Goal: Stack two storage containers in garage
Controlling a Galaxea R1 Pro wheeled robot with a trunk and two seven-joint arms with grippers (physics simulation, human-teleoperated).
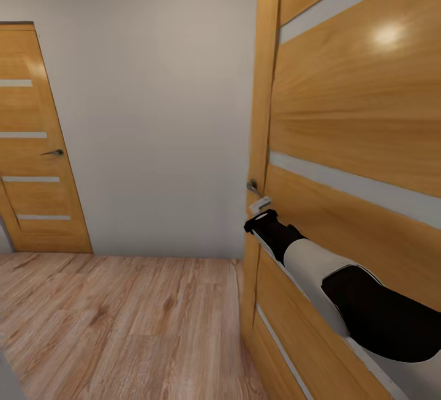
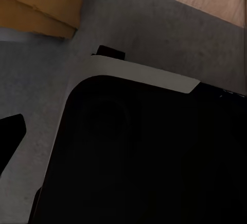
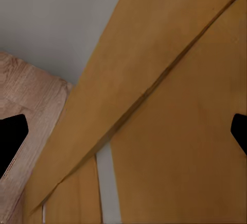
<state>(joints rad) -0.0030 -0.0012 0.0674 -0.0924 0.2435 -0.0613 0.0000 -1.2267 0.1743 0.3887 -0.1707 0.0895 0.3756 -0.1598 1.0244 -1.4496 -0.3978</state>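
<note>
Right jaws: spread wide in the right wrist view, both dark fingertips (image 3: 11, 141) at the picture's edges, nothing held between them.
Left jaws: state cannot be told.
Right arm (image 1: 318, 271): stretched forward along the wooden door (image 1: 355, 112), near its metal handle (image 1: 252, 186).
Surroundings: plank floor (image 1: 122, 320), plain grey wall (image 1: 153, 112), second door (image 1: 37, 143).

The two red boxes are nowhere in these pictures; what shows is light wood-plank flooring (image 1: 122, 320) under a plain pale wall (image 1: 153, 112); two wooden doors (image 1: 343, 143) stand along it.
</note>
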